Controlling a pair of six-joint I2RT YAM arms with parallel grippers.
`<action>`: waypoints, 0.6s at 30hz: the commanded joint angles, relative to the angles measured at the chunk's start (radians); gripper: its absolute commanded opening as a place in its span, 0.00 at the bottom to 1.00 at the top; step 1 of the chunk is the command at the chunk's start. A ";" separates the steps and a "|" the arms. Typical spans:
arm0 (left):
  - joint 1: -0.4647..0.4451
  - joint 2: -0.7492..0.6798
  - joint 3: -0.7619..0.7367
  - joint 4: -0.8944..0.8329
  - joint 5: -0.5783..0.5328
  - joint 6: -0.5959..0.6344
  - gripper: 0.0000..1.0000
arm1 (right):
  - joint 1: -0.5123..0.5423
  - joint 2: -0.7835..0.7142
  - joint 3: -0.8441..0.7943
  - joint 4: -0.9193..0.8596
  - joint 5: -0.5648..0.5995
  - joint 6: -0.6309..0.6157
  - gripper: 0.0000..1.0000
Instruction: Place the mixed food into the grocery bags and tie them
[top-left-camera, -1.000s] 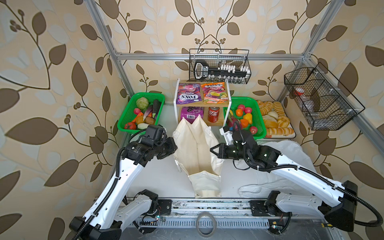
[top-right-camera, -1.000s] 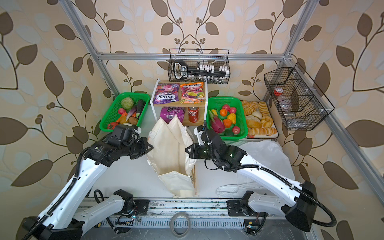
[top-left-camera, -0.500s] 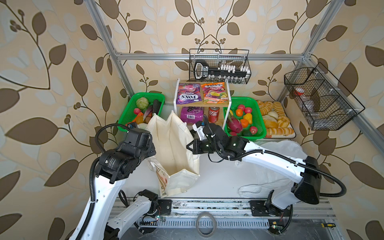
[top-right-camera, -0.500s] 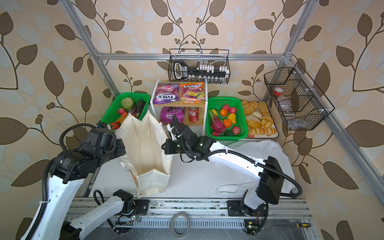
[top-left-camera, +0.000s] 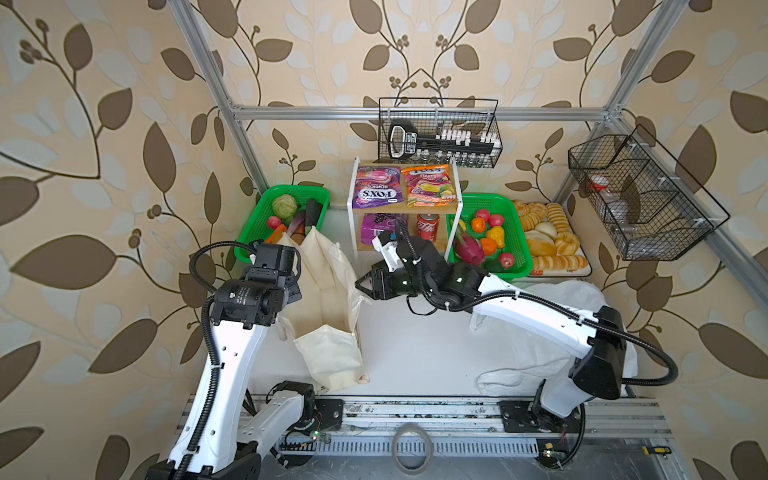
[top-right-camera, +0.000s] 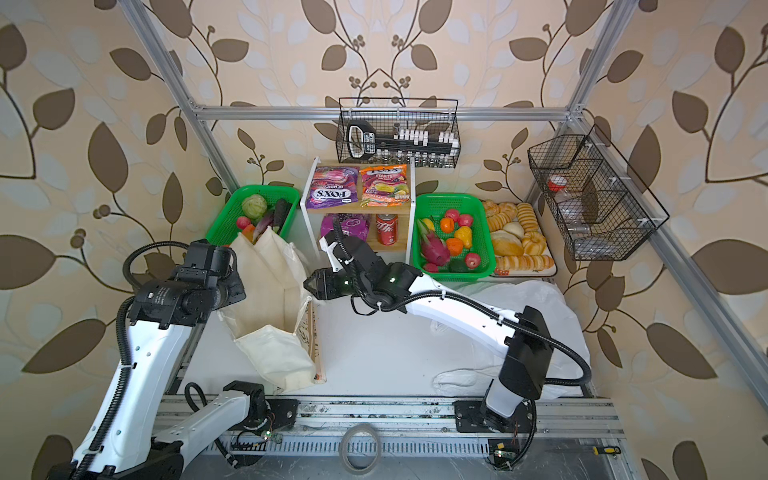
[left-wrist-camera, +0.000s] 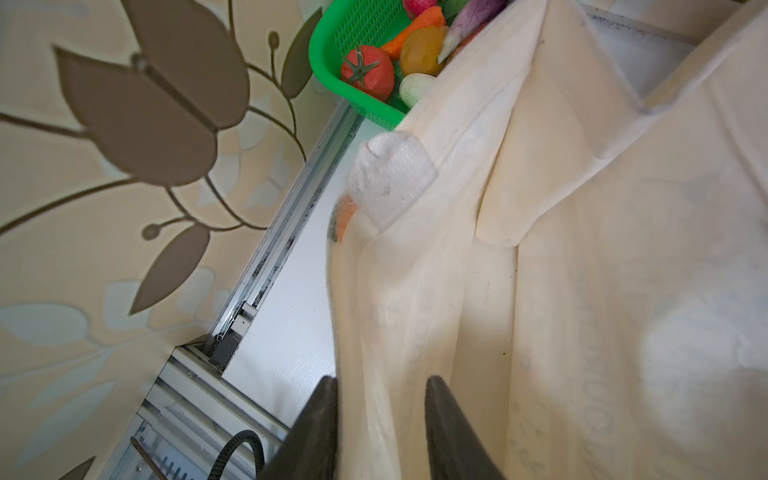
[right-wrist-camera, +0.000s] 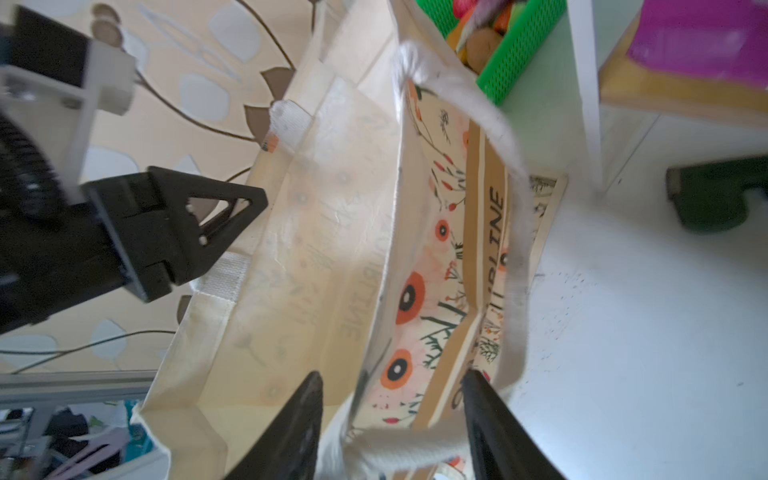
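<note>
The cream floral tote (top-left-camera: 328, 291) (top-right-camera: 274, 286) stands open at the left of the table, and nothing shows inside it. My left gripper (left-wrist-camera: 380, 382) is open astride its left rim, with one finger against the cloth. On the other side my right gripper (top-left-camera: 361, 284) (right-wrist-camera: 392, 376) is open around the tote's right wall and loose white handle strap (right-wrist-camera: 515, 249). The white plastic bag (top-left-camera: 582, 299) lies flat under the right arm. A red soda can (top-left-camera: 427, 226), a purple packet (top-left-camera: 376, 228) and an orange Fox's packet (top-left-camera: 430, 185) sit on the shelf. A dragon fruit (top-left-camera: 467, 249), an orange (top-left-camera: 478, 224) and a yellow pepper (top-left-camera: 496, 235) lie in the right green basket (top-left-camera: 524, 253).
A green vegetable basket (top-left-camera: 291, 189) stands directly behind the tote and touches its far corner. The wooden shelf (top-left-camera: 453, 216) stands at the back centre, with a bread tray (top-left-camera: 548, 237) at the back right. Wire baskets (top-left-camera: 440, 133) (top-left-camera: 640, 195) hang on the frame.
Both arms carried the tote from the table's middle to the left with their jaws shut on its rims. Both pairs of jaws have now opened and the handle strap hangs loose.
</note>
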 joint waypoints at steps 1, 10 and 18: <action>0.006 -0.033 0.017 0.020 0.026 0.008 0.55 | -0.034 -0.157 -0.058 0.046 0.151 -0.115 0.57; 0.006 -0.091 0.116 -0.014 0.039 -0.001 0.76 | -0.073 -0.402 -0.653 0.612 0.510 -0.477 0.61; 0.006 -0.145 0.192 0.021 0.143 0.019 0.90 | -0.120 -0.197 -0.733 0.982 0.617 -0.680 0.59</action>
